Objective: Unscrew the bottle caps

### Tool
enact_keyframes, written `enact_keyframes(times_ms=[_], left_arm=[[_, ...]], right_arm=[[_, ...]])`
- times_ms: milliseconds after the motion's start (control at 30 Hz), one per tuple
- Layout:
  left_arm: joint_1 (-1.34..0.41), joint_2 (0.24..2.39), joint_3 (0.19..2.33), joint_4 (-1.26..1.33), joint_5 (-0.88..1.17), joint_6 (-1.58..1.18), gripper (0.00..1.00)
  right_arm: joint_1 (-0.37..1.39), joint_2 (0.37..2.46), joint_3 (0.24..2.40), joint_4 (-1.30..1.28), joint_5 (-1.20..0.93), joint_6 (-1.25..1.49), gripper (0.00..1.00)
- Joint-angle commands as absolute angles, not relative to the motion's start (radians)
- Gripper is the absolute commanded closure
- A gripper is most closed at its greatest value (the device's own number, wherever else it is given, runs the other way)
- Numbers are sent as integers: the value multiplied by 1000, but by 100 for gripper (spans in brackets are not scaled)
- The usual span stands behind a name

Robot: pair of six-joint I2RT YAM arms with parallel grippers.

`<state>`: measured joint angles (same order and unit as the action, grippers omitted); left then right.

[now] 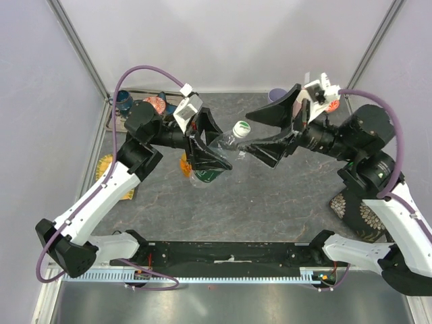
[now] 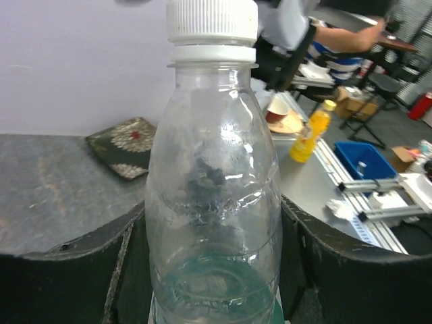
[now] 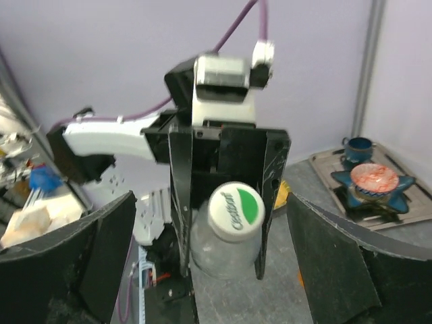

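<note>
1. The left claw (image 1: 206,160) is clamped on the body of the clear bottle (image 2: 212,202). It holds the bottle tilted above the surface (image 1: 270,202), neck pointing toward the other arm. We judge this grip is meant to stop the bottle turning.
2. The right claw (image 1: 251,135) has its fingers wide apart, one on each side of the white cap (image 3: 235,211), touching neither side.
3. The cap, with its green mark, sits on the neck. We cannot tell whether it is already loosened.
4. The cap lies about midway between the open fingers, so we judge the next move needs only a square close on it, then a twist.
5. The bottle wall looks thin. We think a hard twist could make it flex or slip in the left claw.
</note>
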<state>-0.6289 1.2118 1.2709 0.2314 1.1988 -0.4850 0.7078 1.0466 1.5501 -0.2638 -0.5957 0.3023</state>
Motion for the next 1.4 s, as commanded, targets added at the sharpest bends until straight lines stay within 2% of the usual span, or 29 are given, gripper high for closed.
enact_keyframes(times_ms=[0,233,333,533,900,967,1100,1267,1367], left_arm=[[-630,1184,1312,40,987,-273,80],[-715,1121,1299,-94,490,-69,76],[-759,1097,1282,-94,297,-15,76],[-845,1081,1258,-72,31,81,75],[-942,1127,1275,-91,-204,167,76],[-959,1138,1279,-91,-233,182,76],[-977,1152,1287,-91,-256,195,76],[-983,1154,1287,-89,-264,199,76],[-983,1154,1287,-89,-268,201,76]], right_arm=[[709,1058,1663,-313,-376,374,2],[709,1127,1743,-385,-171,485,2],[709,1161,1753,-411,-97,529,7],[710,1215,1740,-436,-40,580,10],[709,1233,1715,-367,-11,614,11],[710,1246,1717,-365,-11,617,12],[709,1270,1707,-362,-25,620,22],[709,1276,1690,-362,-18,615,25],[710,1276,1687,-362,-18,614,30]])
